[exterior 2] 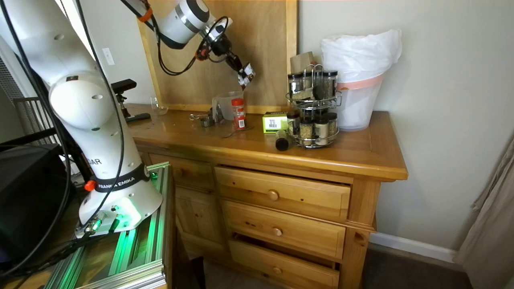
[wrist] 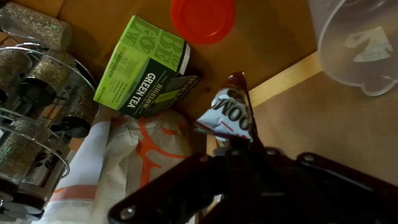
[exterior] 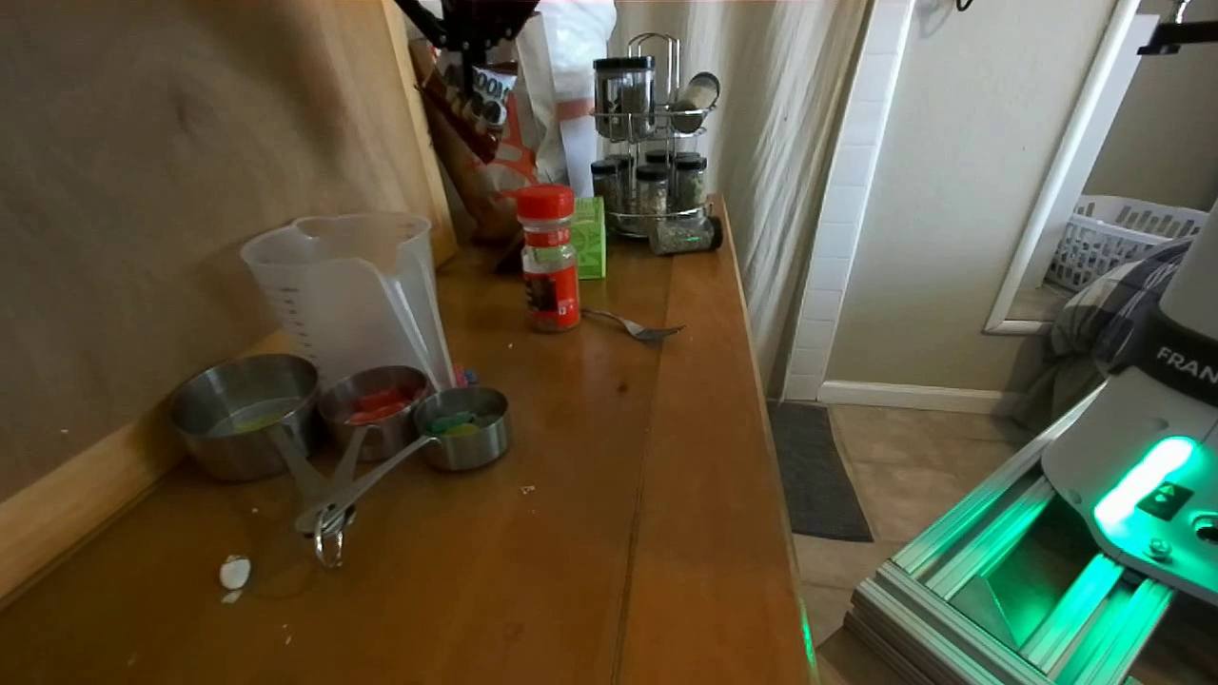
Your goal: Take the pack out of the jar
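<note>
The pack is a small brown and white packet with dark letters. It shows in an exterior view (exterior: 492, 93), in another exterior view (exterior 2: 247, 74) and in the wrist view (wrist: 230, 113). My gripper (wrist: 241, 146) is shut on one end of it; the gripper also shows in both exterior views (exterior: 468, 74) (exterior 2: 239, 69). The pack hangs in the air above the dresser top, outside the jar. The jar, a tall translucent measuring jug (exterior: 333, 295), stands upright by the wooden board. It also shows in an exterior view (exterior 2: 225, 107) and at the wrist view's right edge (wrist: 334, 67).
A red-capped spice bottle (exterior: 550, 281) stands beside the jar, with a fork (exterior: 639, 329) near it. Metal measuring cups (exterior: 243, 419) sit before the jar. A green tea box (wrist: 140, 67), a wire spice rack (exterior 2: 313, 138), a paper bag (wrist: 124, 155) and a white-lined bin (exterior 2: 357, 108) stand farther along.
</note>
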